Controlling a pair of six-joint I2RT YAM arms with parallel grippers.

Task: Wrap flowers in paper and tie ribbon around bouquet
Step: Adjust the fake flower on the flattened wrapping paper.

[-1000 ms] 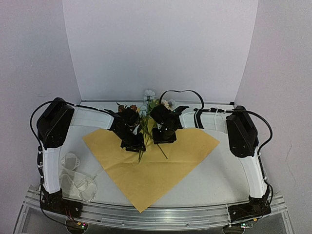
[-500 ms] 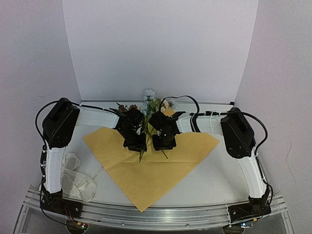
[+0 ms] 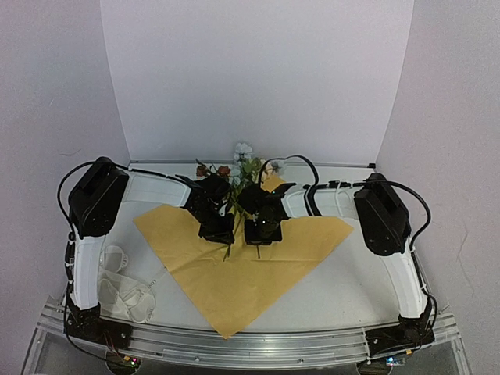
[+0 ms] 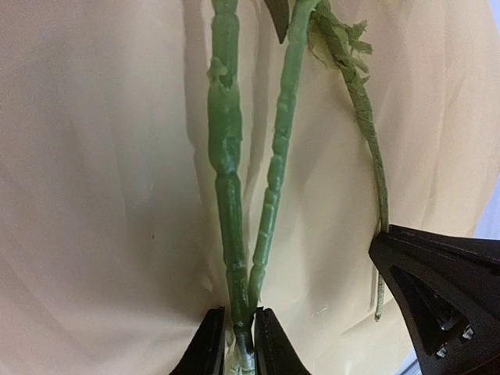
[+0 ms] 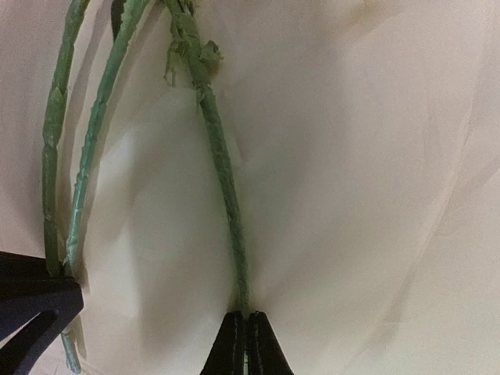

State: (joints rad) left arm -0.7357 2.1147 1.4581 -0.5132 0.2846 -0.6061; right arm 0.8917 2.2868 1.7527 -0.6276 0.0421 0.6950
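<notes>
The paper point(image 3: 258, 262) lies flat on the table as a diamond, yellow face up. The flowers point(image 3: 241, 160) rest on its far corner, heads toward the back wall and green stems pointing at me. My left gripper point(image 3: 217, 231) is shut on two thick stems point(image 4: 226, 164), which run between its jaws point(image 4: 239, 316). Beside it, my right gripper point(image 3: 262, 231) is shut on a thin, frayed stem point(image 5: 223, 172) at its tips point(image 5: 244, 316). Both wrist views show yellow paper point(image 4: 94, 156) under the stems. The white ribbon point(image 3: 119, 287) lies in loose loops at the near left.
The right gripper's black body point(image 4: 445, 297) sits close beside the left one. A white backdrop point(image 3: 258, 78) closes off the back of the table. The aluminium rail point(image 3: 250, 348) runs along the near edge between the arm bases.
Both grippers have closed onto the stems. The two wrists have drawn slightly back and closer together, and the flower heads have shifted a little.
</notes>
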